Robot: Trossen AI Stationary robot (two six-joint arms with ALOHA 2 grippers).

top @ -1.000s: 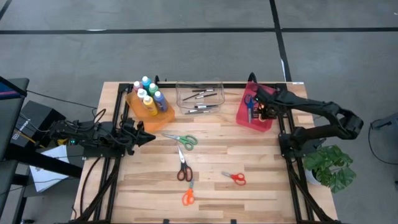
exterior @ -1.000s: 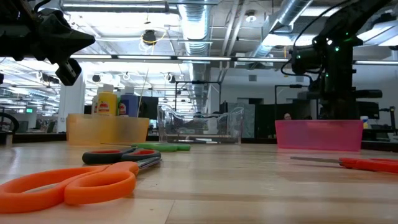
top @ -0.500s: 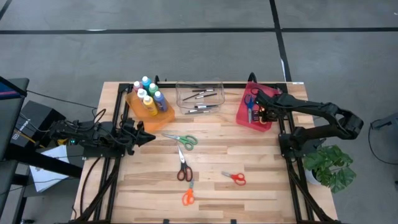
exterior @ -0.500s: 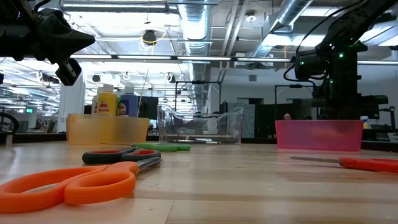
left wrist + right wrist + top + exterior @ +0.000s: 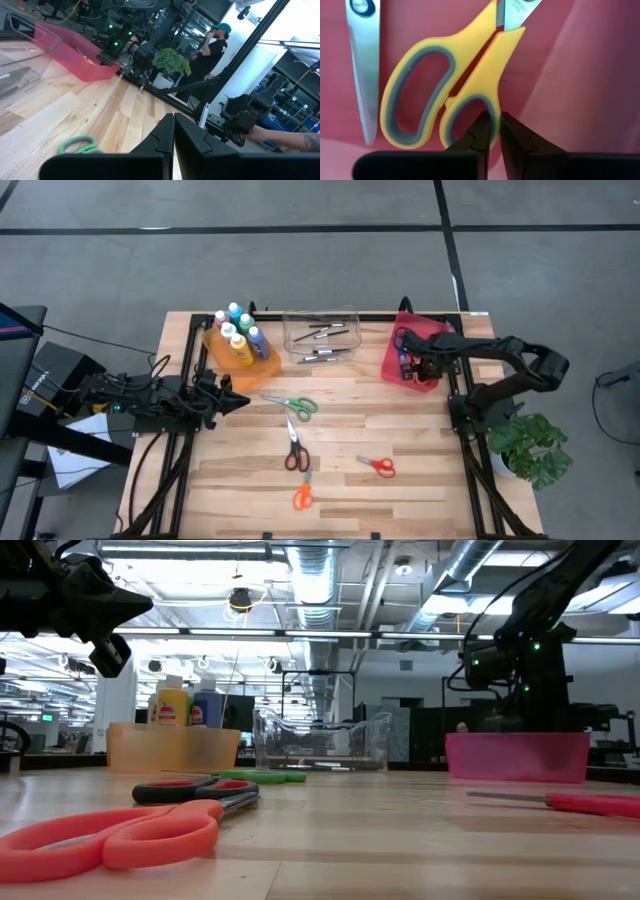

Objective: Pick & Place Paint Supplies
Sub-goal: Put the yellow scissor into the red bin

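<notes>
- Four pairs of scissors lie on the table (image 5: 420,480): orange scissors (image 5: 302,496) nearest, red scissors (image 5: 379,467) to their right, dark-handled scissors (image 5: 294,452) and green scissors (image 5: 293,404) farther.
- The left hand (image 5: 238,401), fingers together and empty, waits just left of the green pair.
- Far right, the right hand (image 5: 495,131) is down in the red bin (image 5: 392,363), fingers a slit apart, tips at the yellow scissors (image 5: 445,95) handle loop, its rim between them.

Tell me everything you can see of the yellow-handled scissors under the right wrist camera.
The yellow-handled scissors lie inside the red bin, flat on its floor as far as the view shows. The handles look like yellow plastic with grey-lined finger loops, shut together; the steel blades run out of frame. A second steel blade lies beside them. The right gripper sits right at the smaller loop, fingers nearly together; the loop's rim is between them.
</notes>
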